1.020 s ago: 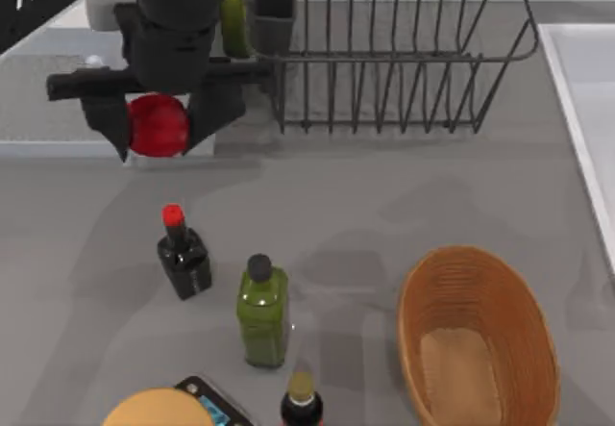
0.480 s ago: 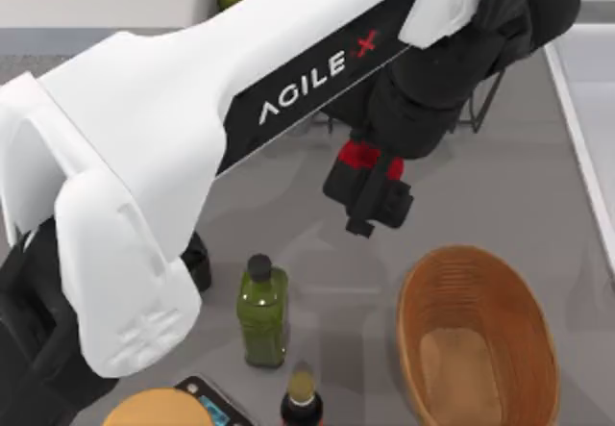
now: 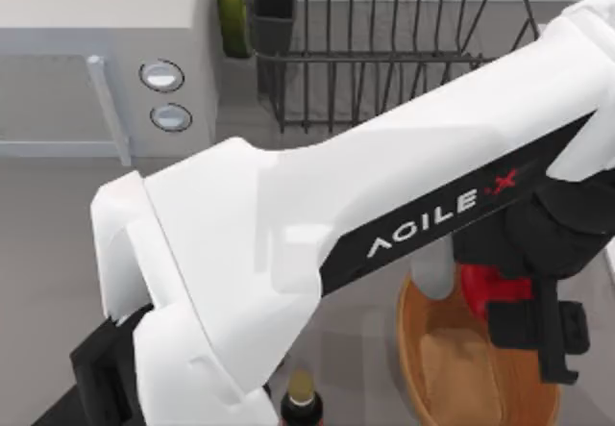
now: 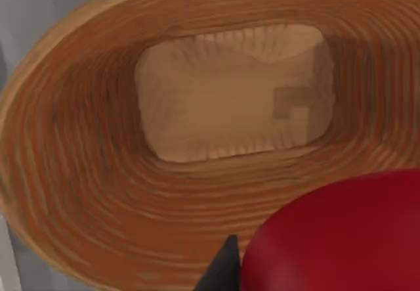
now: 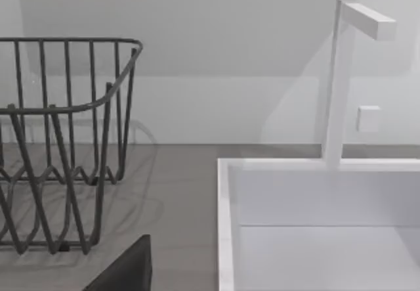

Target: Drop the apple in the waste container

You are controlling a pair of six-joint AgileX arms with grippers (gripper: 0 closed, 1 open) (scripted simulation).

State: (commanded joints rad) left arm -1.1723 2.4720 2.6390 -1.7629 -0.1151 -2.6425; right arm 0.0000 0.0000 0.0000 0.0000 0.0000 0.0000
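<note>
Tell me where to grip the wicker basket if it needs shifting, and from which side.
Grip the wicker basket by its rim, coming down from above: the mouth opens upward and the ribbed walls slope outward, so one finger fits inside, one outside. Take the top view's left rim; the left claw holds the apple over the right part.

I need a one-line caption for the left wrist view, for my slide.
Left gripper holding the red apple directly above the wicker basket, not yet released.
</note>
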